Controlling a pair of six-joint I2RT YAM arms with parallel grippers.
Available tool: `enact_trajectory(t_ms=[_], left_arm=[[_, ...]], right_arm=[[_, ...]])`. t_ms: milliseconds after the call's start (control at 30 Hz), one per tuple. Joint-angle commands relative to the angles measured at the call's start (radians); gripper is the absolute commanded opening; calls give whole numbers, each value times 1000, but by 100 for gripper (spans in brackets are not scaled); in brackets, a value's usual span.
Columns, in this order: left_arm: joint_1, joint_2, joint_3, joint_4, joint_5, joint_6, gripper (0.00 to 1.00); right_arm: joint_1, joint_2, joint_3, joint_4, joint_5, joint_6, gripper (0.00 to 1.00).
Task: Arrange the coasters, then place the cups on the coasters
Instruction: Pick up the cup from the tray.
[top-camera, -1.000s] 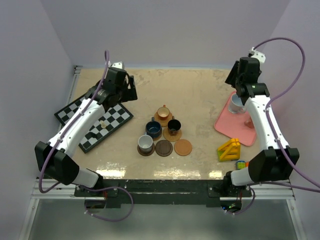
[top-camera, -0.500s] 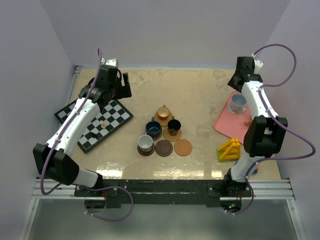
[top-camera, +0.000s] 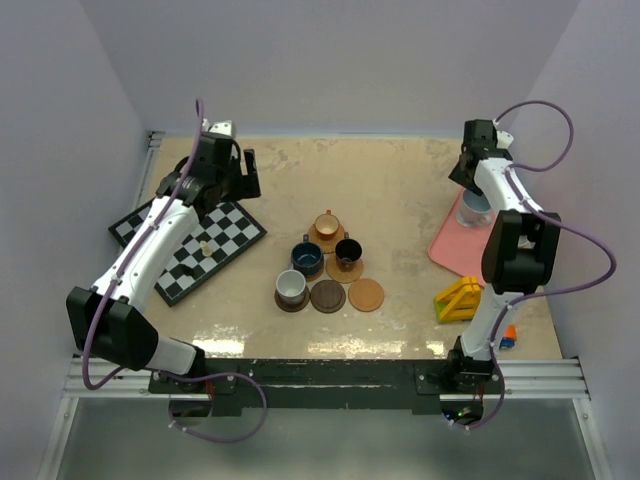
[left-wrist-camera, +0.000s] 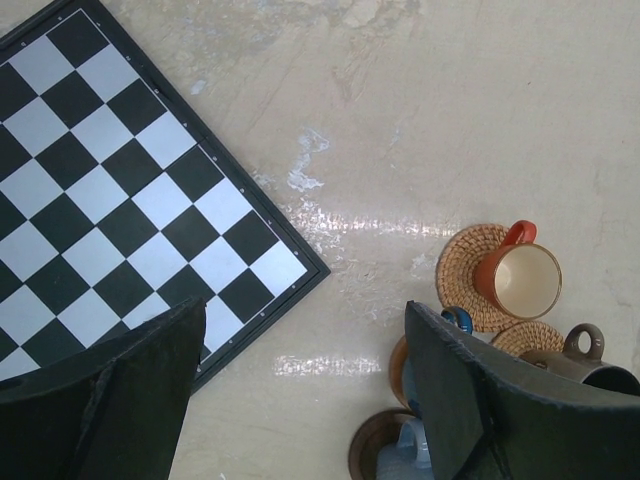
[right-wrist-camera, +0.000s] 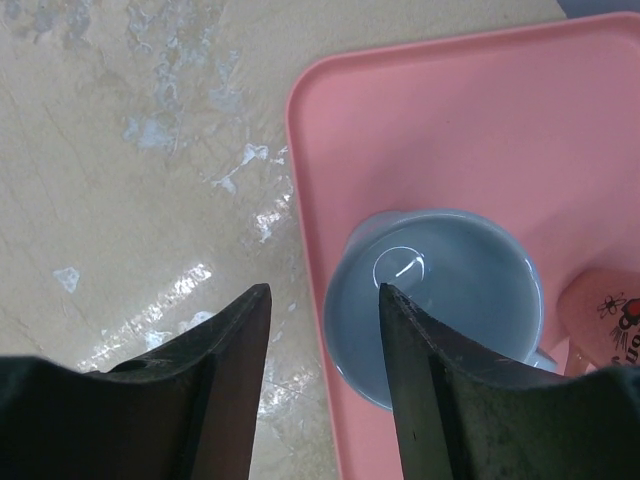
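Now your right gripper (right-wrist-camera: 322, 295) straddles the rim of the cup (right-wrist-camera: 440, 290) on the tray (right-wrist-camera: 450, 120), jaws parted to pinch it for a bare coaster (top-camera: 366, 294); left gripper (left-wrist-camera: 305, 310) hangs wide open.

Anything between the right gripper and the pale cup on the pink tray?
Nothing visible. The right gripper is open over the pale cup; the pink object beside it on the tray stands clear.
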Motion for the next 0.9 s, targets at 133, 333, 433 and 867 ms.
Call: enact_trajectory(t_ms=[133,333,433,867], left_arm=[[10,-37,-12,24,-12,-9,85],[10,-53,-24,15,-24,-29,85],[10,-71,-38,15,-33,-44,85],[10,-64,-9,47,-14,-8,85]], right_arm=[[0,-10,-12,11,2,30,49],[-1,39,-5,22,1,15,36],[-1,40,-13,39,-2,-3,27],[17,-57,27,43,-25,-267,0]])
